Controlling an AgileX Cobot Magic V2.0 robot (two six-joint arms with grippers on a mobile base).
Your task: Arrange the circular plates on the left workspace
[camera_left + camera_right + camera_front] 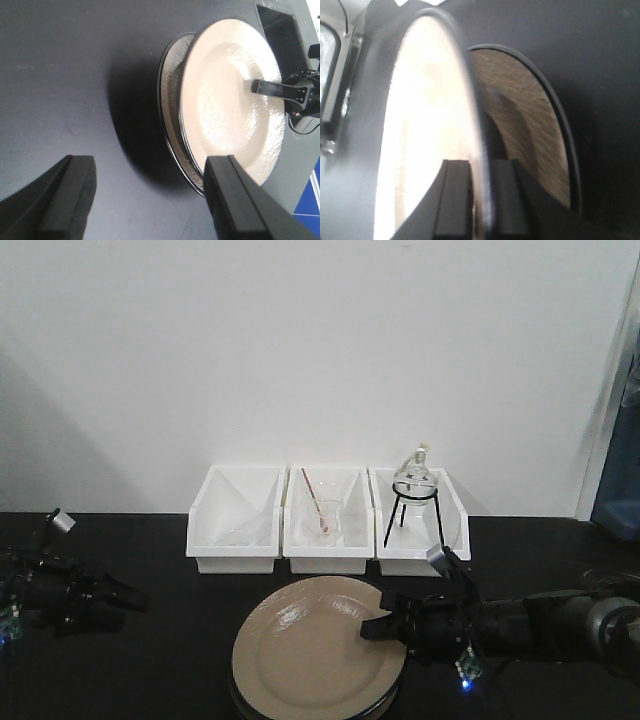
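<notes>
1. Left gripper (128,597) — jaws spread, empty — lay low over the countertop (150,670), well left of the plates.
2. Top plate (310,645) sat centre-front on the lower plate (171,100), face up, right rim seemingly raised; being round, it had no long axis.
3. Right gripper (372,628) pinched that rim. Judged best: lift clear before carrying left, keeping the plate near level so it does not slip.

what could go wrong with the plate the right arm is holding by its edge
The right tool pinches only the rim of the glossy beige round top plate, which is tilted off the identical lower plate; it may slip and drop onto it. Swinging it backward could strike the white plastic bins close behind.
</notes>
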